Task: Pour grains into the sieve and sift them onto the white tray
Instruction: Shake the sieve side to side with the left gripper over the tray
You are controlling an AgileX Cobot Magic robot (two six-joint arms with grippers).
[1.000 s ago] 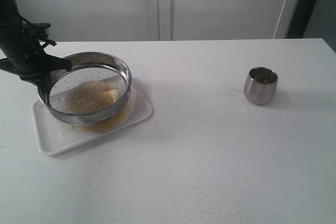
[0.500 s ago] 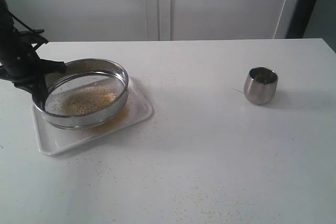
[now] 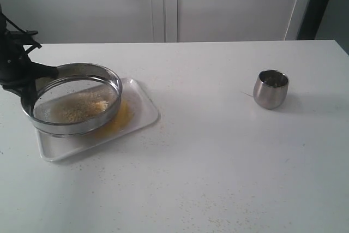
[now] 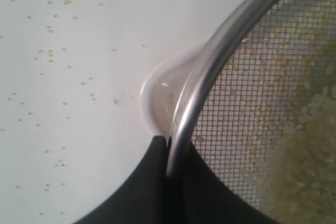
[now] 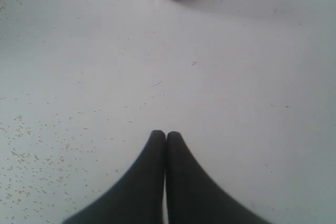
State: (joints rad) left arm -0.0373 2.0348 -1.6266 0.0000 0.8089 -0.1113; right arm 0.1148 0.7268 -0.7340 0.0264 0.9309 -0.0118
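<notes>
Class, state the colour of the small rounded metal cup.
The small rounded metal cup is shiny silver-grey; the exterior view shows it best.

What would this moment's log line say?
left pincer: gripping sieve rim over white tray | grains: in sieve and on tray | right pincer: shut, empty | cup: upright, apart

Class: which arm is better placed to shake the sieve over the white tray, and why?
Left: the left gripper grips the sieve by its rim above the white tray. The right gripper is shut, empty, elsewhere.

A steel cup (image 3: 270, 88) (upright) stands on the white table (image 3: 218, 162).
</notes>
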